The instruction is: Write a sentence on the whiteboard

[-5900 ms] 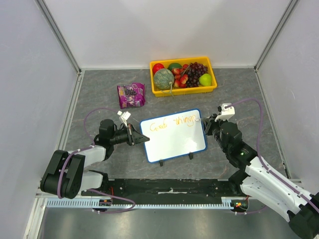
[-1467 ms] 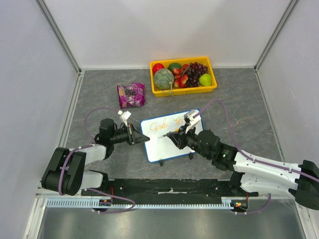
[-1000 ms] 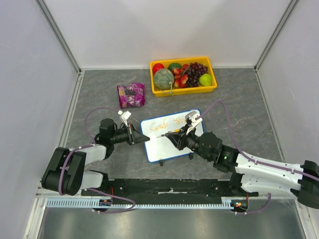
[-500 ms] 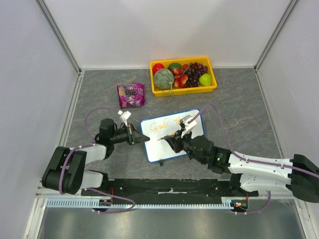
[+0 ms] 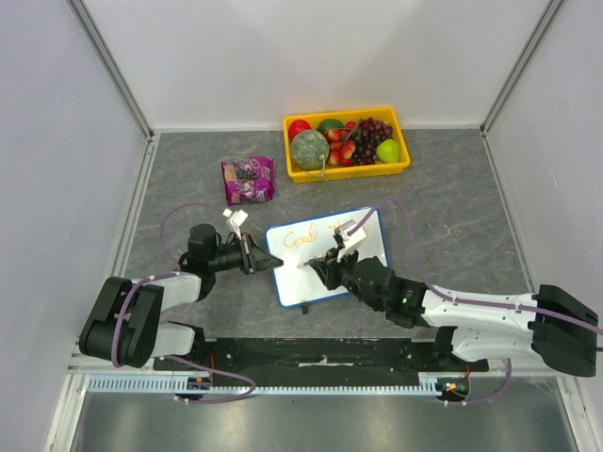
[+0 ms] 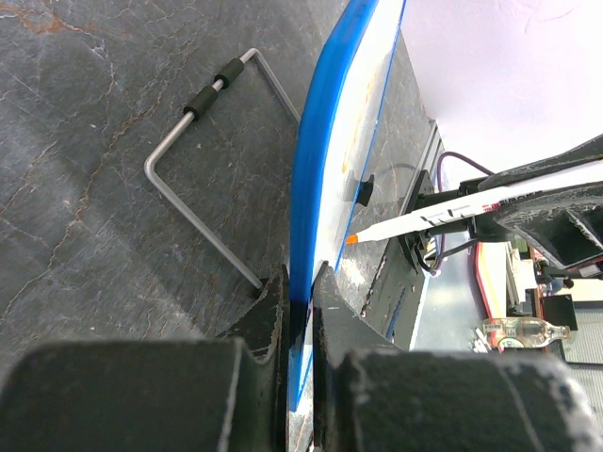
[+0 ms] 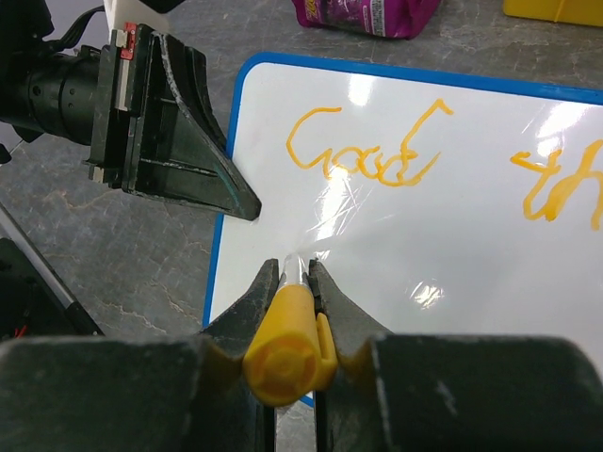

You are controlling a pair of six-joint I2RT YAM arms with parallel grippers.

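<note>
At centre frame, my right claw (image 5: 323, 268), clamped on the marker (image 7: 283, 358), has swung back to frame left under the sentence (image 5: 300, 239), poised for line two; my left claw (image 5: 268, 264) stays pinched on the whiteboard (image 5: 294, 284) edge, steadying it on the table (image 5: 452, 198).

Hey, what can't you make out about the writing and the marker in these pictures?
- The sentence: its second word is cut off by the right wrist view's right edge; in the top view the right arm covers part of it.
- The whiteboard: edge-on in the left wrist view, so its writing is unreadable there.
- The marker: whether its tip touches the board is unclear; in the right wrist view the marker's own body hides the tip.
</note>
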